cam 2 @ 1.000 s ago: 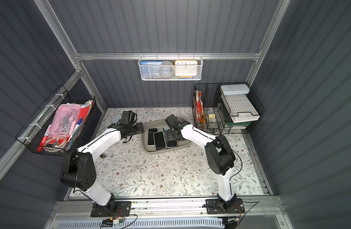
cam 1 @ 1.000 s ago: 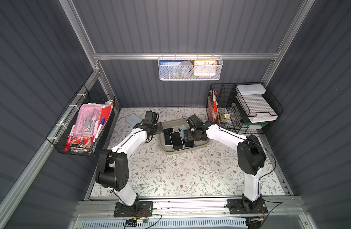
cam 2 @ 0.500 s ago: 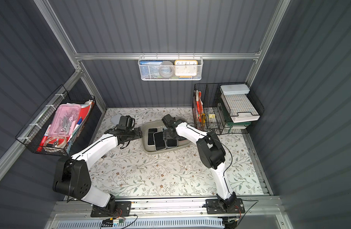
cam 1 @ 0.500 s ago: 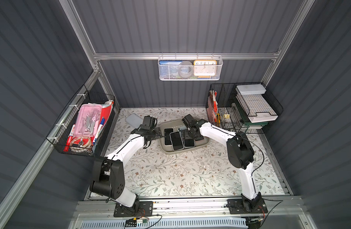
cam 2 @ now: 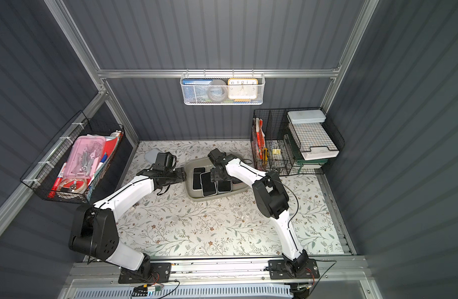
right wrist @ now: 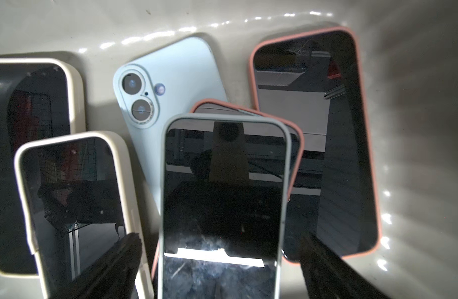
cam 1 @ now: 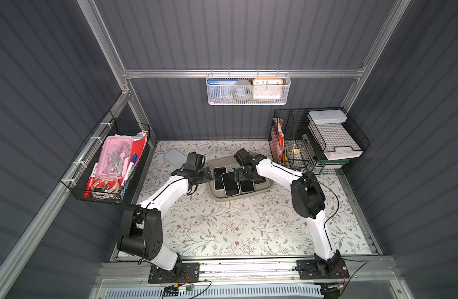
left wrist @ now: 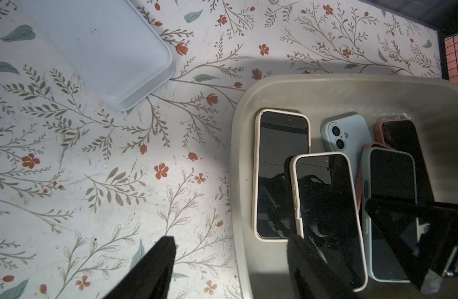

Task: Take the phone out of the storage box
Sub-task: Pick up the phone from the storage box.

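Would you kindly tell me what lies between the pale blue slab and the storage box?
Nothing but bare floral tabletop: the left wrist view shows that stretch clear between the slab and the rim of the storage box.

Both top views look steeply down on my whole table [cam 1: 235,227]; both wrist cameras peer closely at the storage box [left wrist: 326,84].

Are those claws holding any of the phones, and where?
Nothing is held: the left gripper and right gripper are open; the right straddles a grey-cased phone.
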